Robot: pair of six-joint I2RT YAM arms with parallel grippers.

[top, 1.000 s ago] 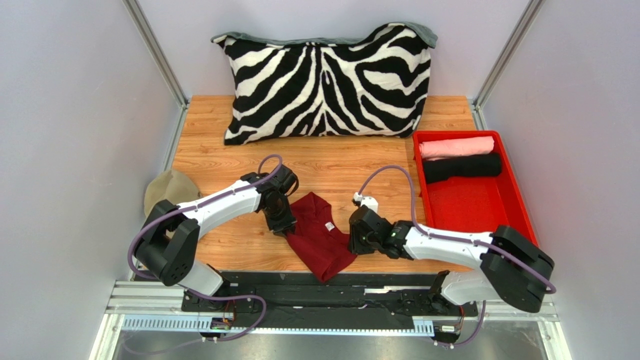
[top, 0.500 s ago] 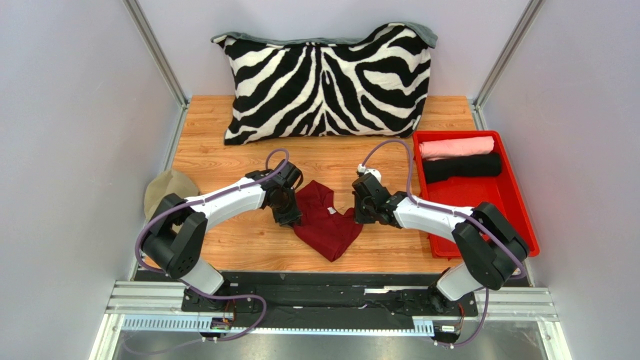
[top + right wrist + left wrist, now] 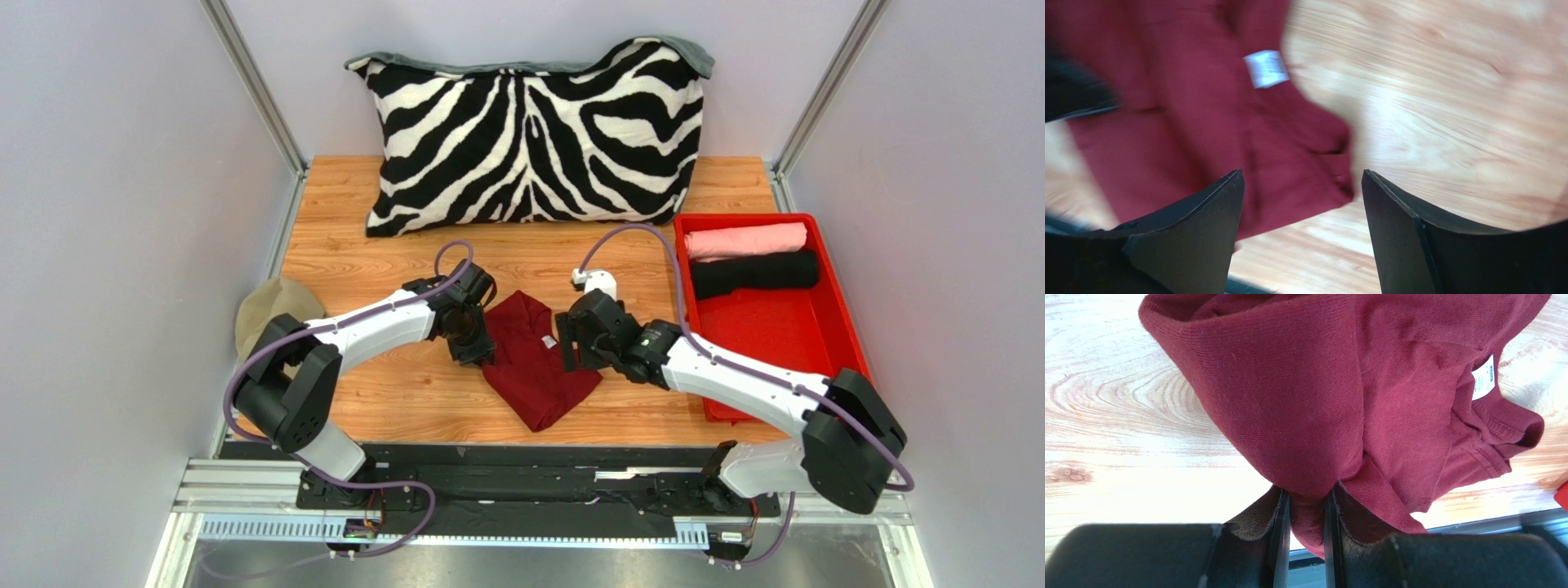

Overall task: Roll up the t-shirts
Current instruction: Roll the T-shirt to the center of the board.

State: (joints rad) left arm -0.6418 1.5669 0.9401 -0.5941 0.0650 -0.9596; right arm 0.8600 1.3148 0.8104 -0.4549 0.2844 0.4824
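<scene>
Left of the red tray (image 3: 773,325), on the wooden table (image 3: 368,257), the maroon t-shirt (image 3: 534,368) lay as a loose, creased bundle that was not yet rolled; this was the work that remained. Inside the tray, at its far end, the pink t-shirt (image 3: 745,239) and the black t-shirt (image 3: 754,272) sat side by side as finished rolls, so I judged two garments done and one outstanding. My left gripper (image 3: 478,353), on the side of the maroon t-shirt away from the tray, had its fingers clamped on a pinched fold of the cloth, which the left wrist view showed bunched between them. My right gripper (image 3: 568,353), between the maroon t-shirt and the tray, hung with its fingers apart and nothing between them. Its blurred wrist view showed the collar edge and a white label (image 3: 1265,68) beneath. One second earlier the bundle had lain level with the tray's near end; it now lay level with the tray's middle. Half a second earlier the right gripper had been closed at the shirt's tray-side corner, and it had since let go, while the left gripper kept its hold throughout.
</scene>
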